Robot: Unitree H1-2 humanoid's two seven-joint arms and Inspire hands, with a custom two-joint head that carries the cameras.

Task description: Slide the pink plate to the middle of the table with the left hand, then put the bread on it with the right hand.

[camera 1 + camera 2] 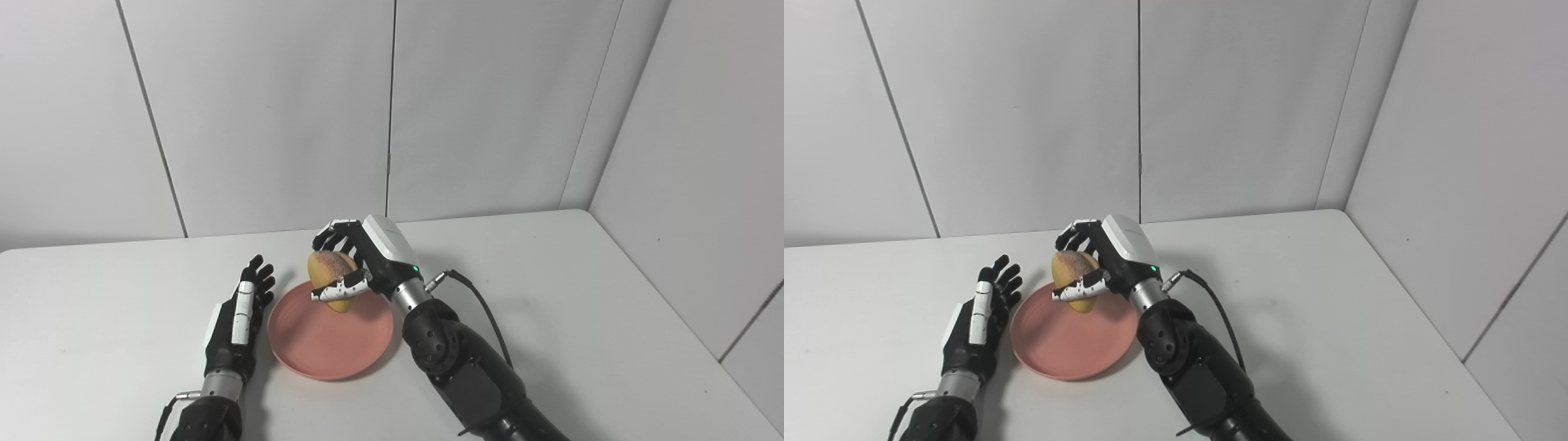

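Now the right hand [361, 263] is gripping the bread [331, 278] over the pink plate [331, 337] at lower centre, probably to lower it there; the left hand [242, 312] is waiting beside the rim, fingers apart, holding nothing.

Plate's 9 o'clock: left hand [242, 312] is lying just beside the pink plate [318, 349], blocking.
Above plate: right hand [361, 257] holding bread [331, 275] is occupying its 12 o'clock.
Plate's 3 o'clock: right arm is occupying it.

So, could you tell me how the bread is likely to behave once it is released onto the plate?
The bread looks rounded, so it may roll or rock. The right hand holds it end-down over the pink plate, so it will probably tip over.
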